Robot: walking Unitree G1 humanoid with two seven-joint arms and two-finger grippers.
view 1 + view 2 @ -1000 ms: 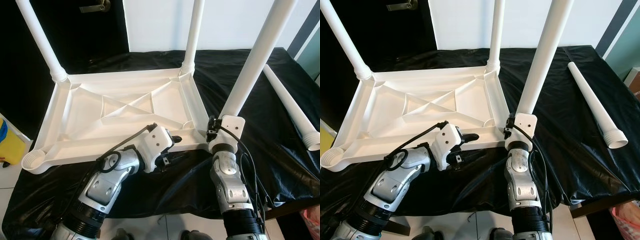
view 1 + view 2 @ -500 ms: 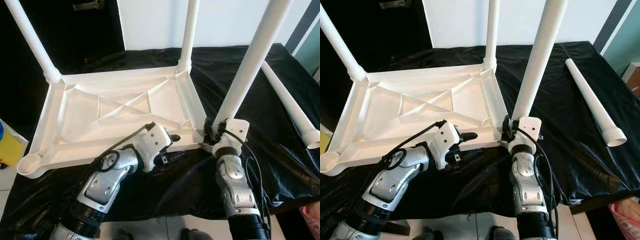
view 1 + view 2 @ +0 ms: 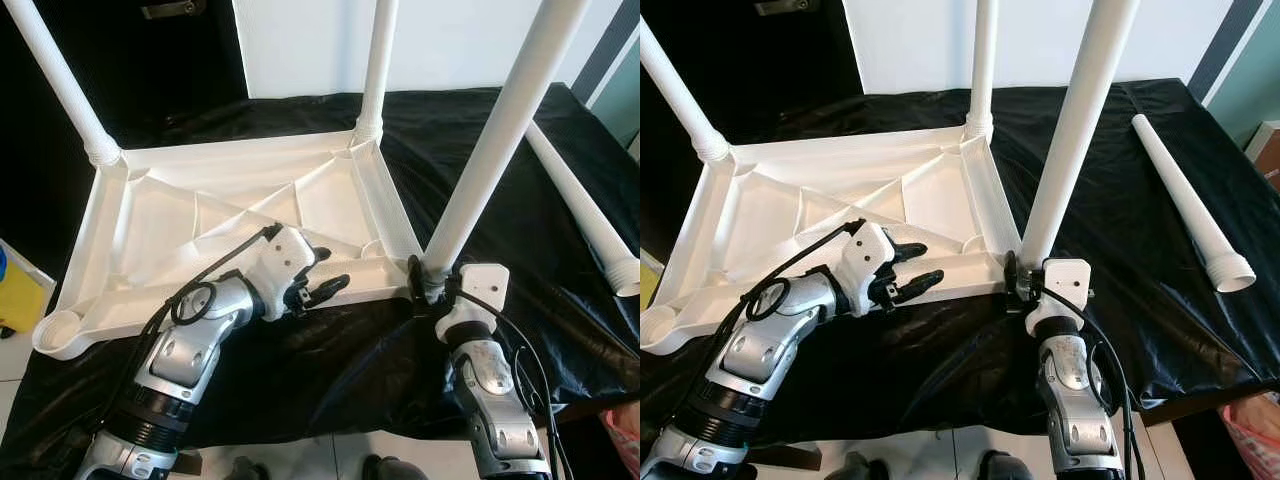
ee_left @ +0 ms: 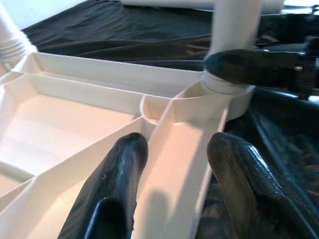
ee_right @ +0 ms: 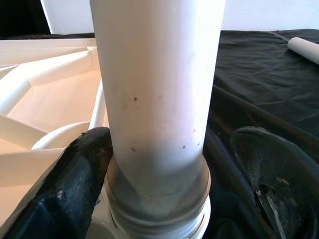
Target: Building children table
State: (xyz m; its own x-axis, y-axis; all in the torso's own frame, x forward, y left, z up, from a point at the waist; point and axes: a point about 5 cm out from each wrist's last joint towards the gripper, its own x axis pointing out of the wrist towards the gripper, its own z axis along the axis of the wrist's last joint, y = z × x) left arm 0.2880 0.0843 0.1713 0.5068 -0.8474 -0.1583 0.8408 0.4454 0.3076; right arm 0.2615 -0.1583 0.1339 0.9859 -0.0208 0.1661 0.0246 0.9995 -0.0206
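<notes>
The white plastic table top (image 3: 160, 225) lies upside down on a black cloth. Three white legs stand in its corner sockets: far left (image 3: 60, 85), far right (image 3: 378, 65) and near right (image 3: 500, 130). The near left socket (image 3: 58, 326) is bare. A loose leg (image 3: 585, 205) lies on the cloth at the right. My left gripper (image 3: 322, 272) is open, its fingers (image 4: 124, 164) astride the top's near rim (image 4: 174, 144). My right gripper (image 3: 422, 287) stands open around the near right leg's base (image 5: 159, 149); one finger (image 5: 75, 184) touches it, the other (image 5: 269, 169) is apart.
The black cloth (image 3: 480, 110) hangs over the near edge, just in front of my arms. A yellow object (image 3: 20, 295) stands at the left beside the table. A dark door (image 3: 150, 50) and a white panel (image 3: 450, 40) lie behind. A pink bag (image 3: 625, 435) shows low on the right.
My left gripper has moved a little over the near rim, at about the same height. My right wrist has drawn back toward me, fingers still at the leg's base. The camera shifted slightly.
</notes>
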